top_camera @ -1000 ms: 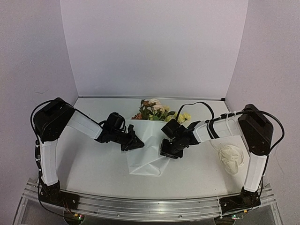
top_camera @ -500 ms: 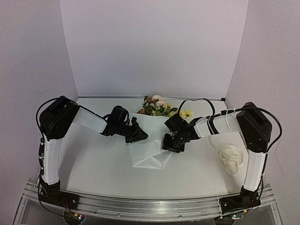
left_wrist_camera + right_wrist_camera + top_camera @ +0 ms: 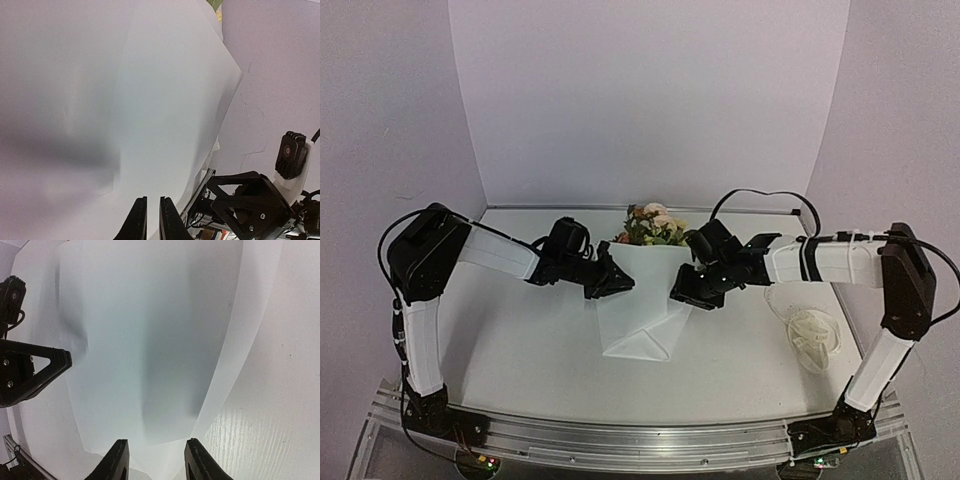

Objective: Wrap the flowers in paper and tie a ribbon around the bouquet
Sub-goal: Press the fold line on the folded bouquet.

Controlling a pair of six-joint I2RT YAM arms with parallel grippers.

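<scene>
Overhead, on the table (image 3: 520, 350), the bouquet (image 3: 645, 275) lies lengthwise front to back: flowers (image 3: 653, 225) toward the far wall, paper (image 3: 638, 320) tip toward the arms, ribbon (image 3: 813, 338) coiled well to the right. Left wrist: the left gripper (image 3: 152, 200) is almost closed at the paper; whether it pinches the sheet cannot be told. Right wrist: the right gripper (image 3: 156, 442) stands parted over the paper's edge.

Bright and even in the top view, lit softly from above, with only faint grey shadows on the table (image 3: 520, 340) and along the folds of the paper (image 3: 640, 300); slightly curved at the lower edge. Much softer in both wrist views, the white sheet nearly washed out and crossed by a broad grey shadow, perhaps a little out of focus so near the lens.
</scene>
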